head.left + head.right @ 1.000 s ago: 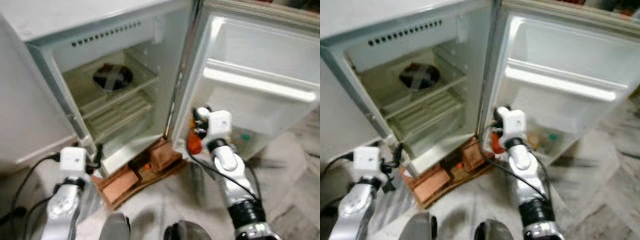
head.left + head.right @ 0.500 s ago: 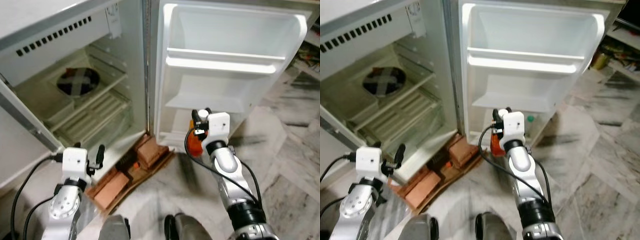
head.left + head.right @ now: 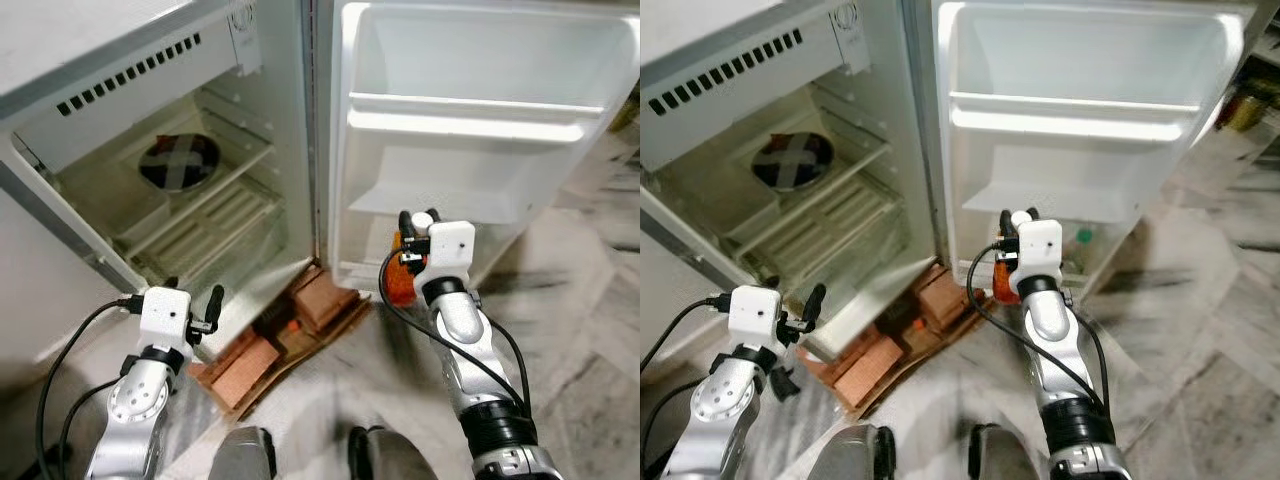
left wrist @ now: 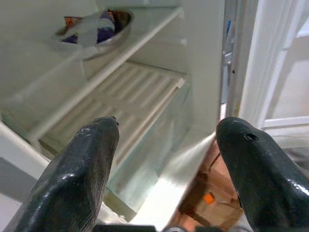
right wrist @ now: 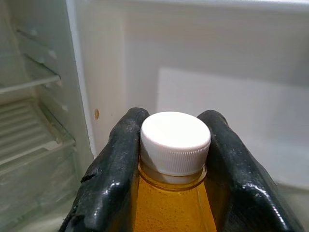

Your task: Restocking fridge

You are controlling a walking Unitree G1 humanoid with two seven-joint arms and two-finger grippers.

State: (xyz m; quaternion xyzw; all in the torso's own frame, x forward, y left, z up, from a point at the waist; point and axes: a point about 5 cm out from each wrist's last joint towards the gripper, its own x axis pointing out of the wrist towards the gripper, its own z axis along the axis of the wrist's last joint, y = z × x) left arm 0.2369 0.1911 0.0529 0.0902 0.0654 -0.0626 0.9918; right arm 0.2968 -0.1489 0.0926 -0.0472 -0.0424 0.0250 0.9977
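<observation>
Standing before an open fridge (image 3: 150, 60), door (image 3: 480, 60) swung wide to the right. Right pincer (image 5: 171, 159) pressed on a bottle (image 5: 169, 203) of orange drink, gripped by the neck just under the white cap (image 5: 175, 140), probably so the weight hangs below the fingers and the bottle stays upright on the way in. Held low, just in front of the door's bottom rack (image 3: 1080, 245), where another small bottle with a green cap (image 3: 1084, 237) already stands; likely the intended spot, since tall bottles fit a door rack better than the shallow glass shelf. Upper door shelf (image 3: 470, 120) bare. Inside the cabinet, a round metal bowl (image 3: 178, 162) of coloured packets sits on the upper shelf, with a ribbed drawer cover (image 3: 205, 225) beneath. Fridge propped on bricks (image 3: 320, 300) and cardboard, apparently to keep it off the marble floor (image 3: 580, 330). Left pincer (image 4: 164, 159) spread wide and holding nothing, parked low near the front lip of the cabinet, facing the shelves; seemingly kept clear while the other arm works. Next move, by judgement: lift the bottle over the rack's rail and lower it beside the green-capped one without knocking it. Main risk: bottle base catching the rail, or swinging from such a high grip.
</observation>
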